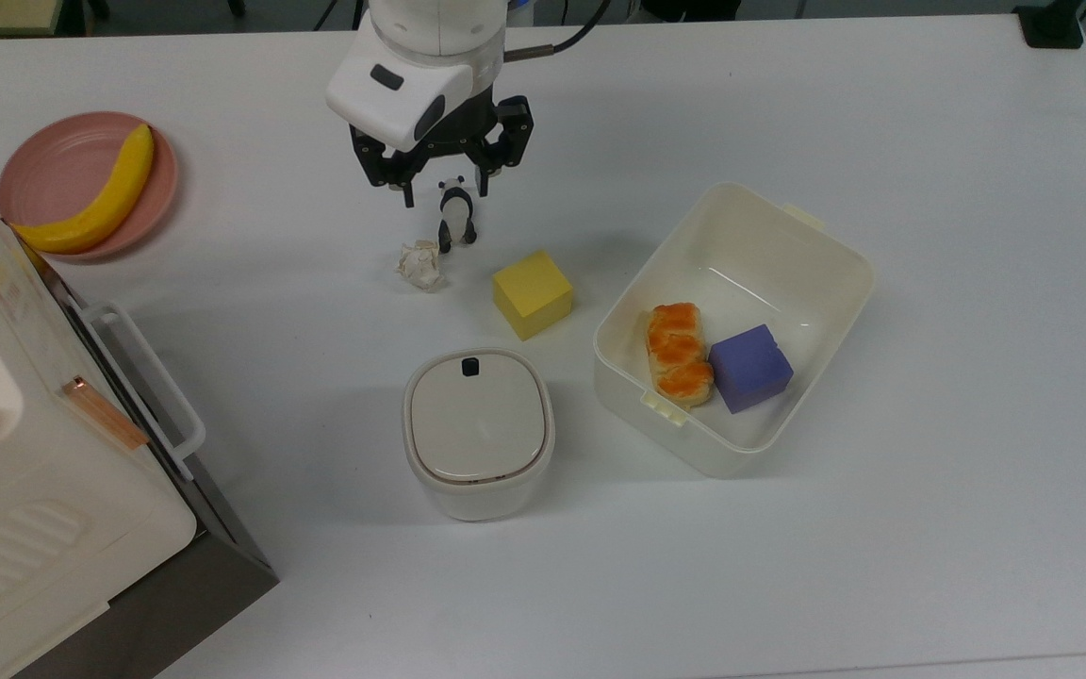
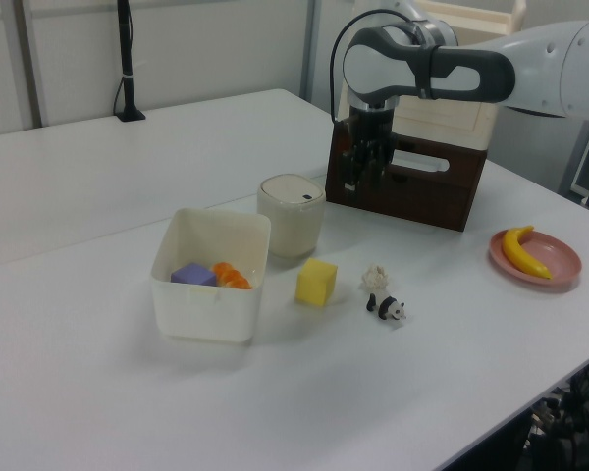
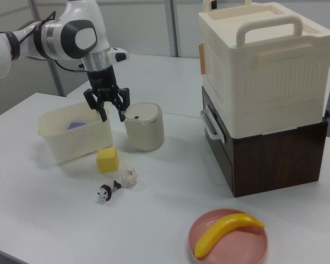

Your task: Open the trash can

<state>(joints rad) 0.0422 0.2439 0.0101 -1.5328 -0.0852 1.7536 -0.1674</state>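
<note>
The trash can (image 1: 477, 434) is a small cream-white bin standing near the middle of the table, its beige lid (image 1: 475, 420) down flat. The lid's black button (image 1: 470, 366) sits at the edge facing the arm. The can also appears in the left view (image 2: 292, 214) and the right view (image 3: 144, 126). My gripper (image 1: 445, 190) hangs open and empty, well above the table. In the top view it is above the can, over a small panda figurine. In the right view the gripper (image 3: 113, 116) hovers just left of the can's top.
A panda figurine (image 1: 455, 222), a crumpled paper ball (image 1: 420, 264) and a yellow cube (image 1: 532, 293) lie between gripper and can. A lidless cream tub (image 1: 760, 231) holds bread and a purple block. A pink plate (image 1: 53, 132) carries a banana. A large white appliance (image 1: 24, 471) stands at the top view's left.
</note>
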